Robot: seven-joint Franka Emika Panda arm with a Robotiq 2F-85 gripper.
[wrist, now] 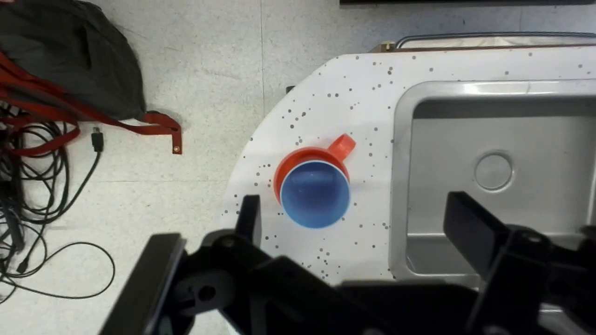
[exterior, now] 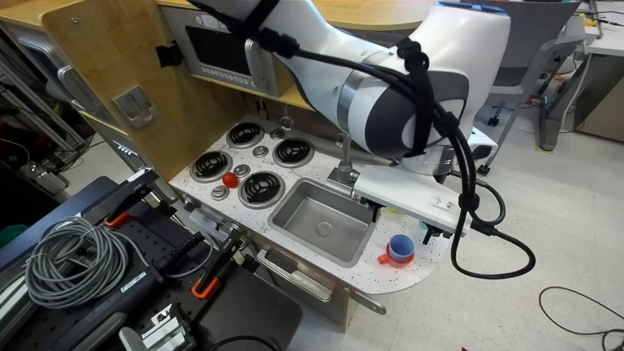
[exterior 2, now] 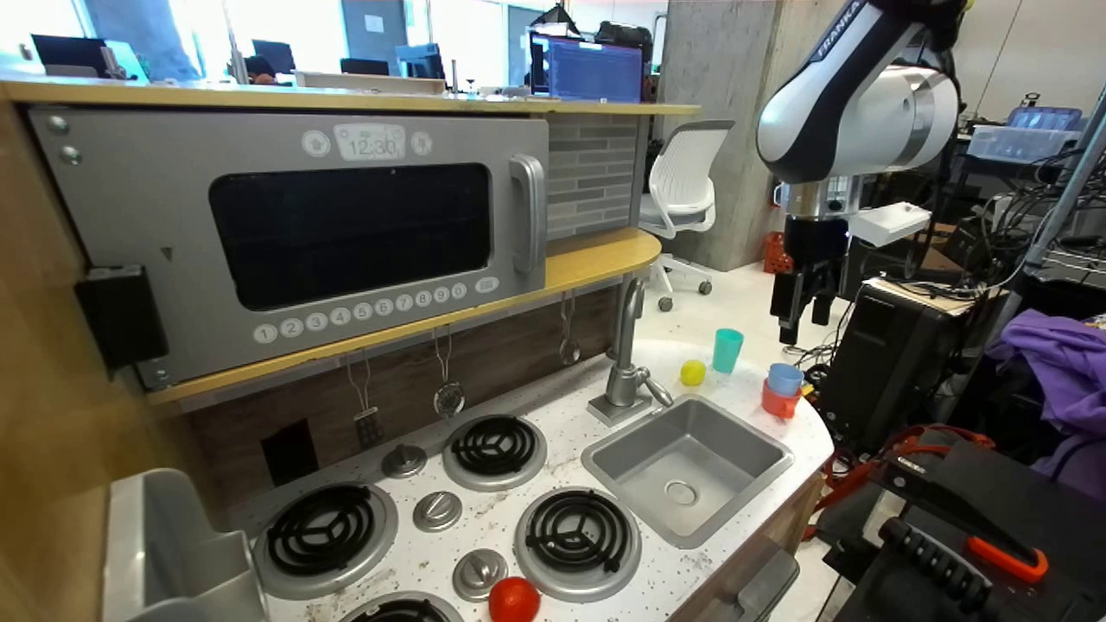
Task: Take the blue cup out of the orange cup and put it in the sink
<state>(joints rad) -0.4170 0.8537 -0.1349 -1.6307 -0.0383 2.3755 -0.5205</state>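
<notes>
i read the end effector (wrist: 352, 221) as released: jaws spread wide, gripping nothing. the blue cup (wrist: 315, 195) sits inside the orange cup (wrist: 295, 159) on the bench (wrist: 368, 107), long axis near upright. in both exterior views the blue cup lies below the end effector, near 6 o'clock, apart from it. in the wrist view it lies at about 10 o'clock from the mid-gap, with the sink (wrist: 526, 149) at 3 o'clock from the cup. the jaws face each other along the 9-to-3 line. required next, as i judge: correct toward 10 o'clock, then descend straight.
</notes>
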